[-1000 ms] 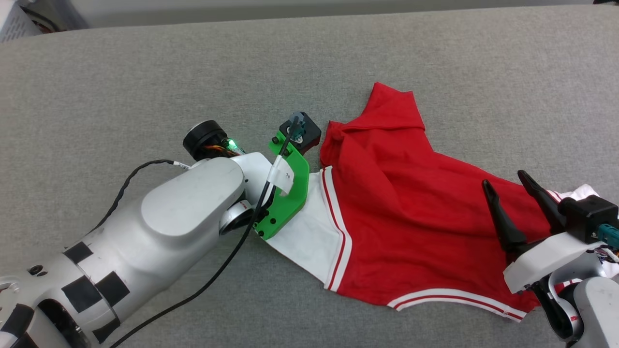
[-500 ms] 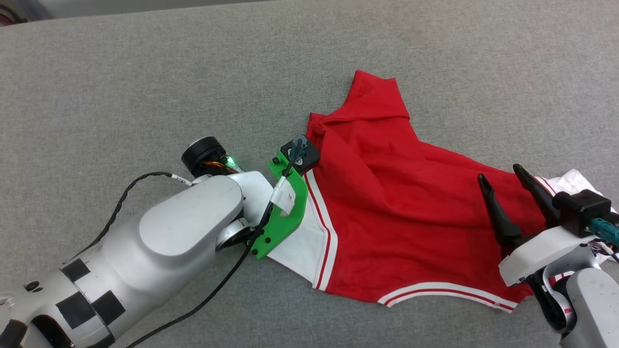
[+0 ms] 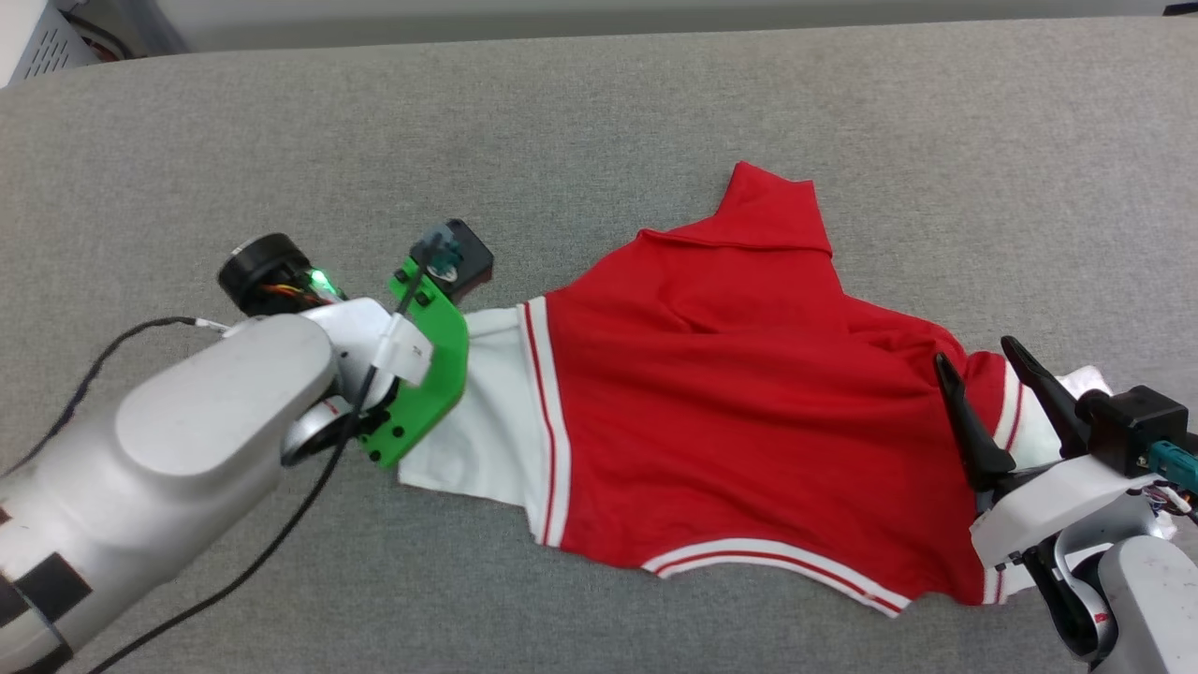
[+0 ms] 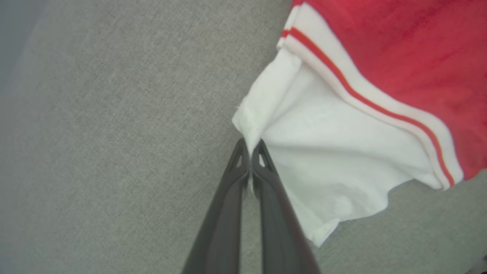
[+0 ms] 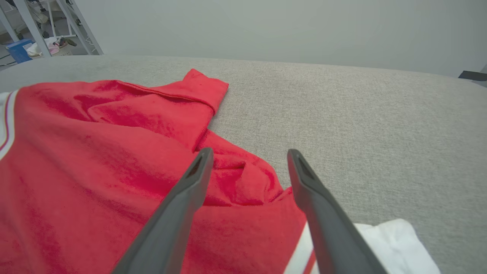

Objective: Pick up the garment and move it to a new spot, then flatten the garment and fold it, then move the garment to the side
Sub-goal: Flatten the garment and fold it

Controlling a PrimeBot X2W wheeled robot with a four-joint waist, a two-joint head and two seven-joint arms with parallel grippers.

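Observation:
The garment (image 3: 711, 440) is a red T-shirt with white sleeves, lying rumpled across the grey table (image 3: 599, 112). My left gripper (image 4: 250, 146) is shut on the edge of its left white sleeve (image 4: 335, 152), which bunches up between the fingertips. In the head view that sleeve (image 3: 477, 412) runs under the green bracket (image 3: 426, 374) on my left wrist. My right gripper (image 3: 975, 354) stands open just above the garment's right end, near the other white sleeve (image 3: 1076, 384). Through the right wrist view, its fingers (image 5: 190, 198) straddle a red fold (image 5: 236, 182) without touching it.
The grey padded surface stretches wide to the far side and to the left of the garment. A white crate (image 3: 47, 47) sits past the table's far left corner. Metal rack legs (image 5: 23, 19) stand beyond the table edge.
My left gripper has shut on the white sleeve and drawn it to the left, stretching the red body out flatter. The right gripper has stayed open in place.

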